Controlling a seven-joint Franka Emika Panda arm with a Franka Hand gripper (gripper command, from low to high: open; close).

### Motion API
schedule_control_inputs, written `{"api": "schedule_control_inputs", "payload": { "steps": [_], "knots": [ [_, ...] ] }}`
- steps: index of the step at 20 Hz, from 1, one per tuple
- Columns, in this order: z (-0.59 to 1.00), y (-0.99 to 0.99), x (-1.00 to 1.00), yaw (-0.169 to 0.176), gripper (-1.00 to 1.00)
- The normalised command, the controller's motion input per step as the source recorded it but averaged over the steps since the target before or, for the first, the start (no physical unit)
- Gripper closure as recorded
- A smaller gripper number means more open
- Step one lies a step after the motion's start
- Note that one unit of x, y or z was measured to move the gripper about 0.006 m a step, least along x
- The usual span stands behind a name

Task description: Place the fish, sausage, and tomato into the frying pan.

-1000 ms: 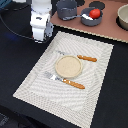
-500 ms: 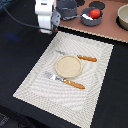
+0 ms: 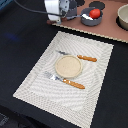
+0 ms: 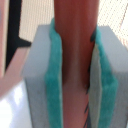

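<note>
Now the tool (image 4: 75, 75) is clenched on the sausage (image 4: 74, 55), which lies level between its green pads (image 4: 54, 85), tomato (image 3: 94, 13) sitting in the frying pan (image 3: 88, 21).

The setting was a mock dining and kitchen play area arranged on a dark worktop (image 3: 20, 45), not a working kitchen. A pale woven rectangular placemat (image 3: 95, 75) carried a flat round tan plate (image 3: 67, 66) flanked by an orange-handled knife (image 3: 82, 57) and an orange-handled fork (image 3: 67, 81). Toy-scale cookware stood on a light brown board (image 3: 107, 31), including a shallow grey metal frying pan (image 3: 89, 20) holding a glossy red-orange tomato (image 3: 95, 13).
</note>
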Motion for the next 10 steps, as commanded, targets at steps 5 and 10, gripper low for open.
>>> {"api": "schedule_control_inputs", "payload": {
  "steps": [5,10],
  "knots": [
    [0.97,0.39,0.90,-0.060,1.00],
    [0.85,0.41,0.87,-0.066,1.00]
  ]
}}
